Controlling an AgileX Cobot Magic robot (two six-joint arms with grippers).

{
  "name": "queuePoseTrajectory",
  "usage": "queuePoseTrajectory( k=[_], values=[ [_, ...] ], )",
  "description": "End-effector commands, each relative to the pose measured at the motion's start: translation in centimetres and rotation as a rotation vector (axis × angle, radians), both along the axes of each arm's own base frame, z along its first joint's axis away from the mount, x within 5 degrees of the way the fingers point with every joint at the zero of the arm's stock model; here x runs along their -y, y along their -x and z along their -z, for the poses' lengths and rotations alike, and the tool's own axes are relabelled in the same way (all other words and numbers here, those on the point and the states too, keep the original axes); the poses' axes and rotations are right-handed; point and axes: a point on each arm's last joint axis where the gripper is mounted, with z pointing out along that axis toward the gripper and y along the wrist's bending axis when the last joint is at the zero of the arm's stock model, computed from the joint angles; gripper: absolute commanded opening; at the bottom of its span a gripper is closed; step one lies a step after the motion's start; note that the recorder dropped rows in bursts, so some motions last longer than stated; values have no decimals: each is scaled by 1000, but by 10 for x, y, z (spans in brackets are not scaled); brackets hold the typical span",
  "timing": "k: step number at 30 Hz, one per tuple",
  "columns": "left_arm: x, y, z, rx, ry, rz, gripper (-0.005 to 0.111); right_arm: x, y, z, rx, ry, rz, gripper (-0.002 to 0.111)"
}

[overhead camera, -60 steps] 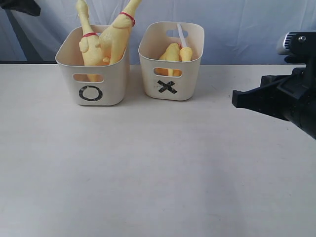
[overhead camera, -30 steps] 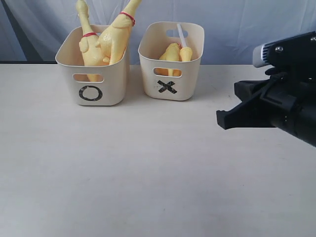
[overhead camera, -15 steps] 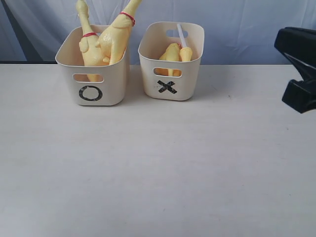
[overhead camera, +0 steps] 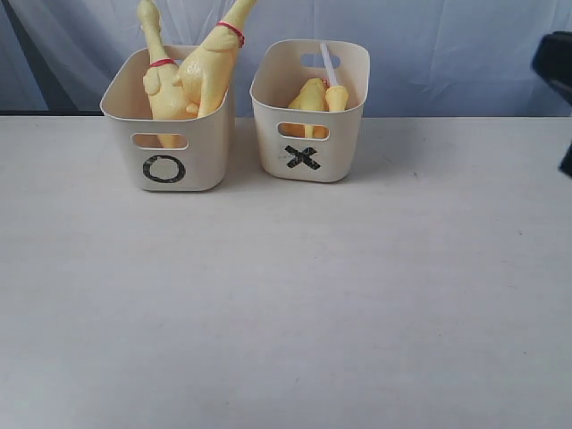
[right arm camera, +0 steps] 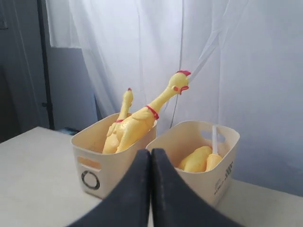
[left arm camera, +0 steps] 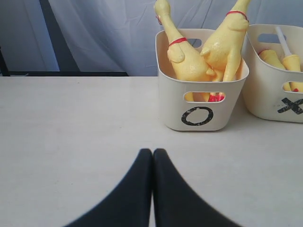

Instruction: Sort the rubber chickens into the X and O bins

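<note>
Two cream tubs stand side by side at the back of the table. The O bin (overhead camera: 165, 143) holds two yellow rubber chickens (overhead camera: 192, 76) that stick up well above its rim. The X bin (overhead camera: 308, 116) holds yellow chicken parts (overhead camera: 313, 96) and a white stick low inside. My left gripper (left arm camera: 152, 152) is shut and empty, over bare table in front of the O bin (left arm camera: 201, 101). My right gripper (right arm camera: 151, 152) is shut and empty, raised, facing both bins from the side. Only a dark piece of the right arm (overhead camera: 559, 63) shows at the exterior view's right edge.
A pale curtain (overhead camera: 429, 45) hangs close behind the bins. A dark post (left arm camera: 57, 38) stands at the back left. The white tabletop (overhead camera: 286, 295) stretches in front of the bins.
The right arm has drawn back up and to the right, from over the table's right side to the frame's edge. The bins and chickens have not moved.
</note>
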Motion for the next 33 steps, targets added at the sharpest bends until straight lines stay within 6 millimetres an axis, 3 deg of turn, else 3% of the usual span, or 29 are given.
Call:
queuePoseTrajectory(
  k=[1, 3, 6, 13, 29, 33],
  values=[
    [0, 1, 1, 5, 8, -2, 0, 30, 13, -12, 87, -50, 143, -1],
    [0, 1, 1, 5, 8, -2, 0, 43, 23, -18, 142, -76, 225, -1],
    [0, 1, 1, 5, 8, -2, 0, 69, 54, -31, 286, -145, 400, -1],
    [1, 9, -3, 47, 3, -2, 0, 89, 98, -40, 476, -221, 592, -1],
    [9, 77, -25, 382, -40, -2, 0, 92, 139, -40, 640, -241, 731, -1],
    [12, 97, -27, 473, -50, 1, 0, 93, 140, -40, 647, -241, 757, -1]
  ],
)
